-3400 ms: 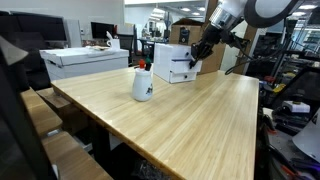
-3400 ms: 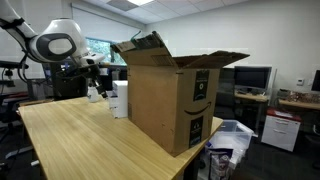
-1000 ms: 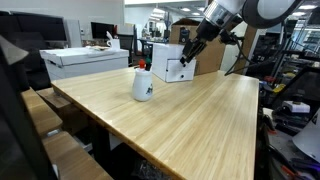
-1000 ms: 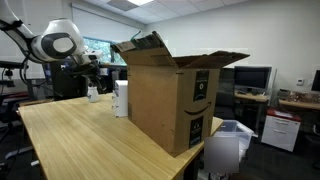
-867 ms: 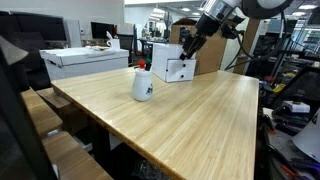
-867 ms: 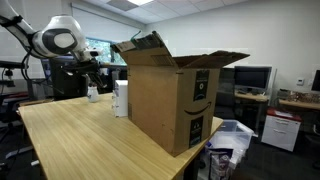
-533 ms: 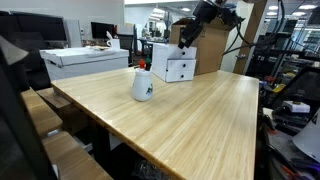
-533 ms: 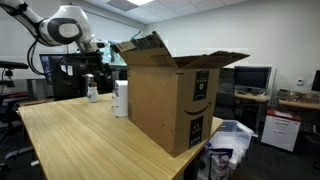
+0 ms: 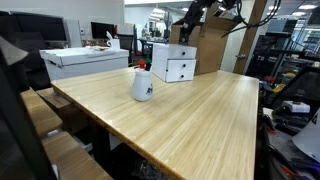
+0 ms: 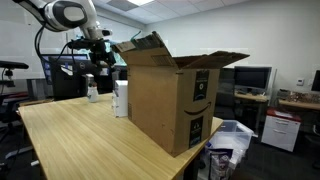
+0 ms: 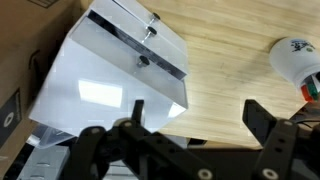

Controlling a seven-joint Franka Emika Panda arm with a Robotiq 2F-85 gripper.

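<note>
- The gripper [image 9: 188, 20] hangs in the air over the little white drawer box [image 9: 173, 62].
- The drawer box sits at the far edge of the table [image 9: 190, 125].
- Its fingers [image 11: 137, 112] are spread wide and hold nothing.
- A big brown box [image 10: 170, 95] stands just beside the drawer box.
- A white cup [image 9: 143, 84] stands apart, near a side edge.

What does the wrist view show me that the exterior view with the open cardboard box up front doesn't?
Only the wrist view: the knobs on the front of the white drawer unit, and the tool open with nothing between its fingers. Only that exterior view: the raised flaps of the cardboard box, the arm reaching in from high up, and the monitors behind. Both: the drawer unit, the wooden table, the white container and part of the box.
</note>
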